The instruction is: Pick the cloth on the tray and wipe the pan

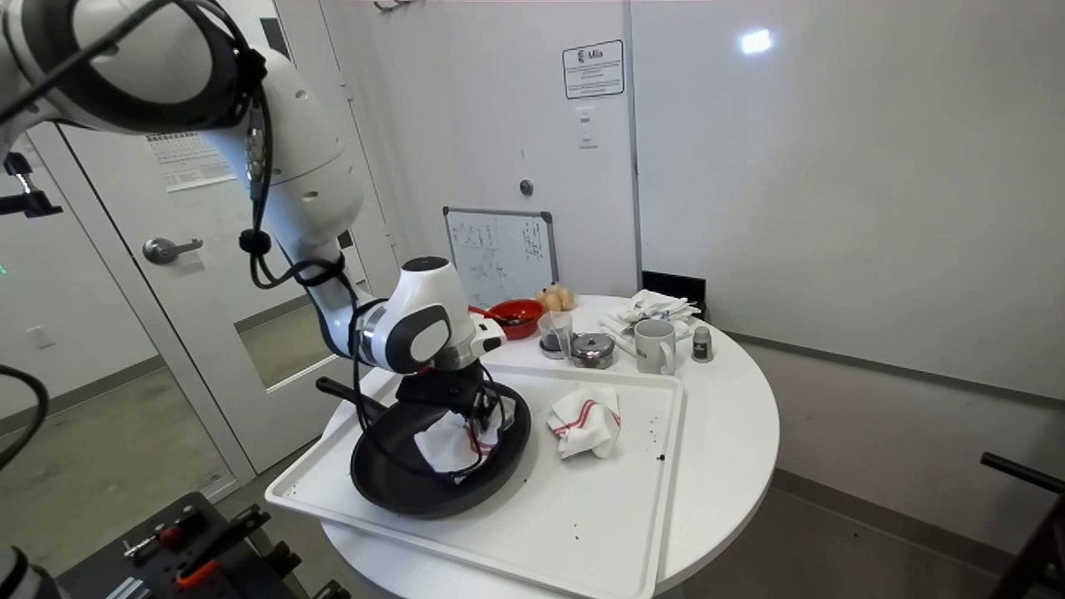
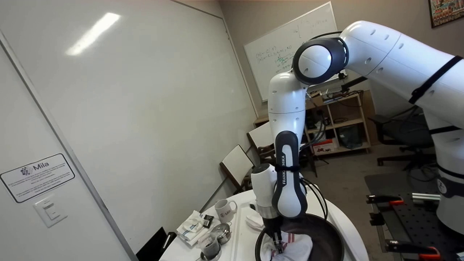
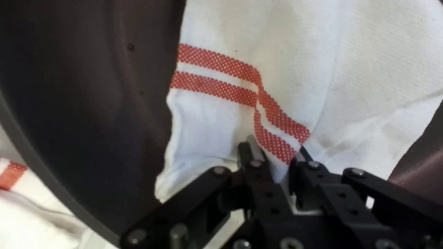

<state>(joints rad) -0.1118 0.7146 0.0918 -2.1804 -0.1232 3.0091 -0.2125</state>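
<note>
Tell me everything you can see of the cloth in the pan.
The cloth looks like white woven fabric with two parallel red stripes and a few faint darker patches. It lies creased and partly spread inside the pan, which shows bare beside it. The gripper pinches a striped fold. Its underside is hidden.

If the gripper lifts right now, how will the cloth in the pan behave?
The cloth will likely hang floppy: it lies creased, its striped edge kinked at the gripper. Probably light for its size, as it looks like thin woven fabric. Loose parts may drag across the pan, since much spreads beyond the pinched fold.
</note>
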